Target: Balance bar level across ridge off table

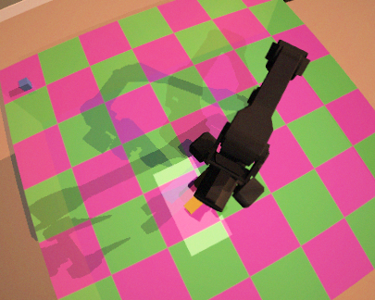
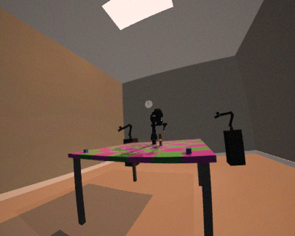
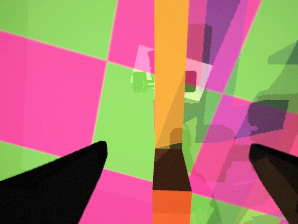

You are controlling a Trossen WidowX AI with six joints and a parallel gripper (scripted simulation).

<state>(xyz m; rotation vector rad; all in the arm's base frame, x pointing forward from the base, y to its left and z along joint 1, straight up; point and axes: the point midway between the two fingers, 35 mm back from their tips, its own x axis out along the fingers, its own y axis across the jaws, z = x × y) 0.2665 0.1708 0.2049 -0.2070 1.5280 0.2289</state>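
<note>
The orange bar (image 3: pixel 170 75) runs lengthwise up the wrist view, with a dark band and a redder orange part near the bottom. An orange piece of the bar (image 1: pixel 193 205) shows beside the arm's end in the top view. My gripper (image 3: pixel 175 149) is open, one finger well to each side of the bar, touching neither side. In the exterior view a small orange and yellow shape (image 2: pixel 160 138) stands under the arm's end, with a grey part below it. The ridge cannot be made out clearly, and whether the bar is level cannot be told.
The table (image 1: pixel 140 275) (image 2: pixel 135 159) has a pink and green check. A small blue block (image 1: pixel 25 84) (image 2: pixel 86 151) lies near one corner. Another dark blue block (image 2: pixel 189 151) is near the front edge. Shadows and a bright patch cross the table. Two pedestal-mounted arms stand beyond it.
</note>
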